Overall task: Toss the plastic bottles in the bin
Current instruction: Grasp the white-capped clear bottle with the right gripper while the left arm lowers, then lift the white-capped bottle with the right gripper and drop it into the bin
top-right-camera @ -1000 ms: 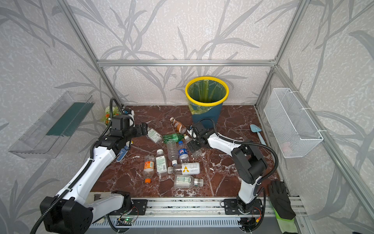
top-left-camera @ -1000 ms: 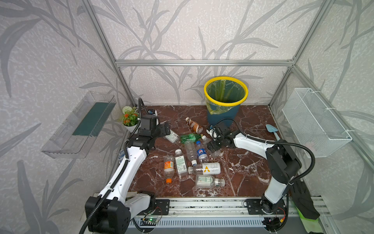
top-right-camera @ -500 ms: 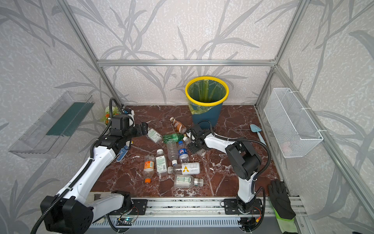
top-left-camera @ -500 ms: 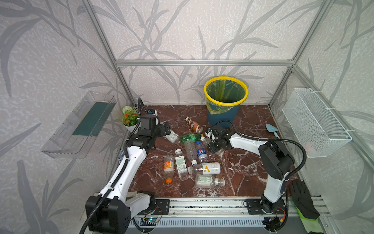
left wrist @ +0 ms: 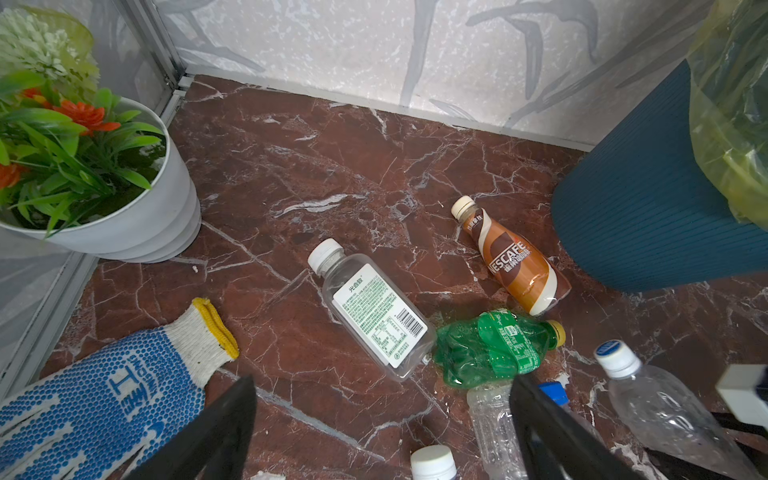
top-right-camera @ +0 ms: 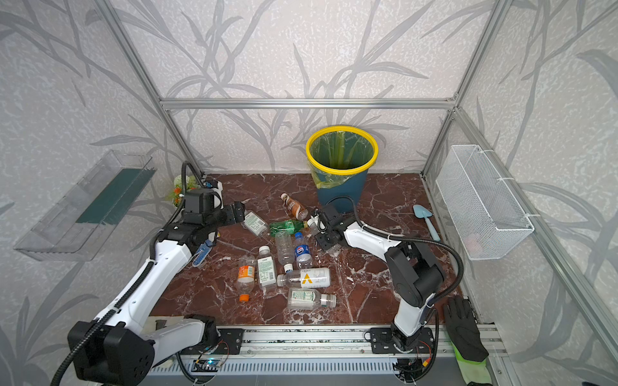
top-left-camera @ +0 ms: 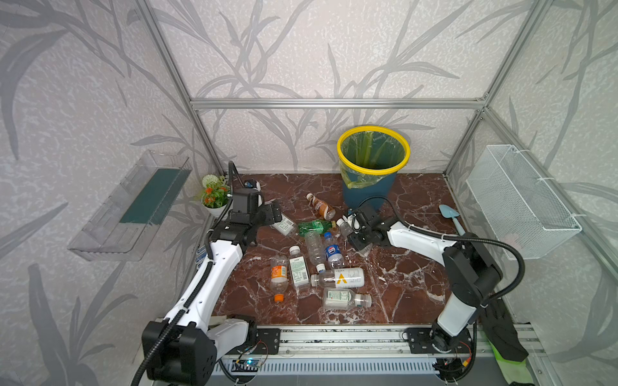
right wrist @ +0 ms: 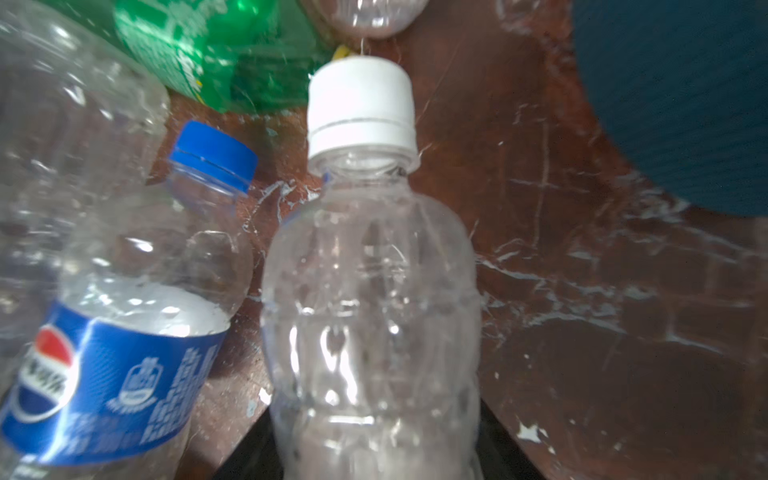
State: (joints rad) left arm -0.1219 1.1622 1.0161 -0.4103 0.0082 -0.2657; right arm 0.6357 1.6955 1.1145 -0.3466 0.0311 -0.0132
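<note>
Currently the clear plastic bottle with a white cap (right wrist: 370, 291) lies on the red-brown marble floor (top-left-camera: 401, 284), just at 7 o'clock of the round dark-blue bin with the yellow rim and green bag liner (top-left-camera: 384, 187). The bin stands at the floor's 12 o'clock end. The right gripper (top-left-camera: 351, 230) has the bottle: in the right wrist view its dark jaws press both flanks of the body, with the cap pointing away from the wrist.

At this bottle's 9 o'clock lies the crushed green bottle (top-left-camera: 314, 227). At 7 o'clock is the clear bottle with a blue cap and blue label (top-left-camera: 334, 252), and at 11 o'clock the brown coffee bottle (top-left-camera: 321, 207). Toward 6 o'clock, several clear labelled bottles (top-left-camera: 337, 279) lie scattered. No bottle shows inside the bin.

The left gripper (left wrist: 382, 386) hangs with jaws wide apart and empty above the flat clear bottle with a green-and-white label (left wrist: 374, 316), at the pile's 10 o'clock.

The step in hand looks like the pick. The next move calls for a straight lift clear of the neighbours, a swing toward 1 o'clock over the yellow rim, then release. The thin plastic may buckle or slip.
</note>
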